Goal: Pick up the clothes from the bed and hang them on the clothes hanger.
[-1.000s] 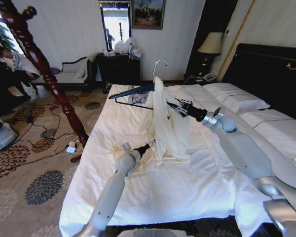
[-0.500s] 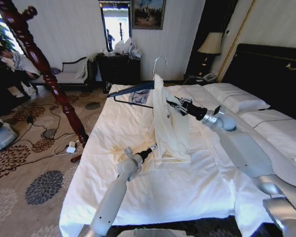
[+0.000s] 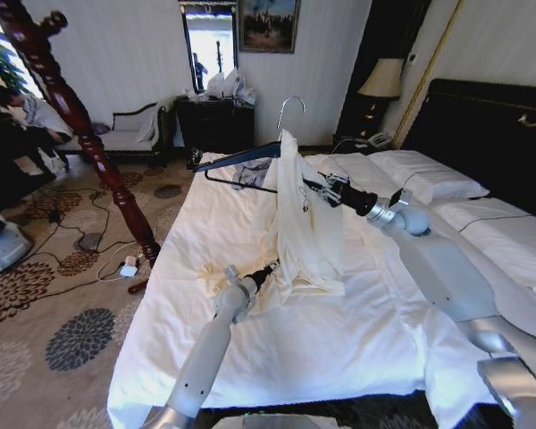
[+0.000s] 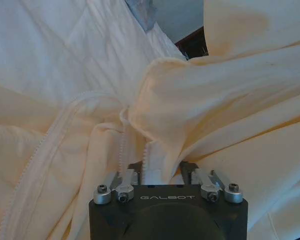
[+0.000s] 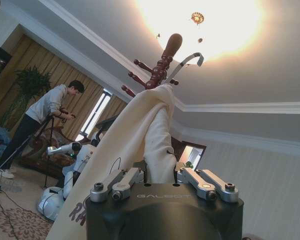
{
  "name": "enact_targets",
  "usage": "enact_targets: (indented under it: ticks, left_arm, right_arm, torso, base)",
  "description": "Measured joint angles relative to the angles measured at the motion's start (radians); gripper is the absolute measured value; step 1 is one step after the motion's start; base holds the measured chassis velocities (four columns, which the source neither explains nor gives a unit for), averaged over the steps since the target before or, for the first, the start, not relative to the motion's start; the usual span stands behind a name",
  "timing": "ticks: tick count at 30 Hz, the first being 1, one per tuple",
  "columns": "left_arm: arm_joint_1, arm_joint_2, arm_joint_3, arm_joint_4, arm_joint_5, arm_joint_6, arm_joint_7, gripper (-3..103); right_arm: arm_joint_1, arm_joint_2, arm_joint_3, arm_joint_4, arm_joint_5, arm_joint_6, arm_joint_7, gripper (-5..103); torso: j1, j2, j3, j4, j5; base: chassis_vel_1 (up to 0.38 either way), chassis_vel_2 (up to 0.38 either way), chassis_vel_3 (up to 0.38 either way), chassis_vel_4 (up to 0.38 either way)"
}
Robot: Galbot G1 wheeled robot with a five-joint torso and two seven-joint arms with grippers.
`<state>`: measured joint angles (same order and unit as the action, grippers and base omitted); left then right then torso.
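- Fingers of the right gripper (image 3: 314, 189) are closed on the cream clothes (image 3: 304, 228), holding them up above the bed (image 3: 339, 340) at the point where the fabric drapes over the clothes hanger (image 3: 241, 159).
- From the right wrist view, the right gripper (image 5: 160, 180) has the cloth pinched between its two metal fingers (image 5: 115, 186), and the clothes (image 5: 135, 145) rise from it in a peak.
- At the top of that peak, the silver hook of the clothes hanger (image 5: 187, 62) curves out just above the fabric.
- Behind the hook stands a reddish-brown wooden stand (image 5: 162, 65) with turned pegs.
- In the head view the clothes hanger is black, tilted, with one shoulder sticking out bare toward the wooden bedpost (image 3: 80, 125) and the other hidden under the clothes.
- Below the clothes hanger, the clothes hang down in long folds, and their lower edge touches the white sheet of the bed.
- Left gripper (image 3: 266, 271) reaches in low over the bed, at the bottom edge of the clothes.
- From the left wrist view, the left gripper (image 4: 160, 175) is closing on a fold of the clothes (image 4: 200, 110), near a zipper (image 4: 45, 150) that runs along the fabric.
- Near the clothes hanger, farther up the bed, lies a smaller grey-blue garment (image 3: 250, 174).
- White pillows (image 3: 424, 179) rest against the black headboard (image 3: 491, 134) at the head of the bed.
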<state>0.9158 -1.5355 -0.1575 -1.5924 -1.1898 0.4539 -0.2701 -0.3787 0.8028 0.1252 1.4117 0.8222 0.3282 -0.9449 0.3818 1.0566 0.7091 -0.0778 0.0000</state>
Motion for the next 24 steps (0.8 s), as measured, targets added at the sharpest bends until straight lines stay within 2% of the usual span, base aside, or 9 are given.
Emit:
enact_targets:
  ticks: [1, 3, 6, 10, 14, 15, 17, 19, 24]
  left_arm:
    - [0.0, 0.0, 0.0, 0.0, 0.0, 0.0, 0.0, 43]
    - [0.005, 0.002, 0.0, -0.005, 0.002, 0.0, 0.0, 32]
    - [0.011, 0.008, -0.001, -0.018, 0.004, 0.0, 0.0, 27]
    - [0.026, 0.024, -0.001, -0.041, 0.014, 0.003, 0.0, 6]
    - [0.031, 0.03, -0.005, -0.042, 0.025, 0.003, 0.001, -2]
    - [0.031, 0.03, -0.005, -0.042, 0.025, 0.003, 0.001, -2]
    - [0.031, 0.03, -0.007, -0.039, 0.03, 0.003, 0.005, 7]
    - [0.029, 0.027, -0.009, -0.035, 0.032, 0.003, 0.01, 11]
    - [0.044, 0.039, -0.012, -0.059, 0.03, 0.003, 0.016, 1]
  right_arm:
    - [0.0, 0.0, 0.0, 0.0, 0.0, 0.0, 0.0, 23]
    - [0.0, -0.001, 0.0, 0.0, 0.0, 0.0, 0.0, 23]
    - [0.001, -0.001, 0.001, -0.003, 0.0, 0.001, 0.0, 23]
    - [0.003, -0.001, 0.001, -0.012, 0.0, 0.002, 0.0, 23]
    - [0.004, 0.001, 0.001, -0.013, 0.001, 0.003, 0.0, 23]
    - [0.004, 0.001, 0.001, -0.013, 0.001, 0.003, 0.0, 23]
    - [0.004, 0.002, 0.001, -0.013, 0.002, 0.003, 0.0, 23]
    - [0.004, 0.002, 0.001, -0.012, 0.003, 0.003, 0.0, 23]
    - [0.005, -0.002, 0.002, -0.014, 0.005, 0.004, 0.0, 23]
  torso:
    - [0.0, 0.0, 0.0, 0.0, 0.0]
    - [0.0, 0.0, 0.0, 0.0, 0.0]
    - [0.0, 0.0, 0.0, 0.0, 0.0]
    - [0.0, 0.0, 0.0, 0.0, 0.0]
    - [0.0, 0.0, 0.0, 0.0001, 0.0]
    - [0.0, 0.0, 0.0, 0.0001, 0.0]
    - [0.0, 0.0, 0.0, 0.0002, 0.0]
    - [0.0, 0.0, 0.0, 0.0001, 0.0]
    - [0.0, 0.0, 0.0, 0.0, -0.0001]
  base:
    - [0.0, 0.0, 0.0, 0.0]
    - [0.0, 0.0, 0.0, 0.0]
    - [0.0, 0.0, 0.0, 0.0]
    - [0.0, 0.0, 0.0, 0.0]
    - [0.0, 0.0, 0.0, 0.0]
    - [0.0, 0.0, 0.0, 0.0]
    - [0.0, 0.0, 0.0, 0.0]
    - [0.0, 0.0, 0.0, 0.0]
    - [0.0, 0.0, 0.0, 0.0]
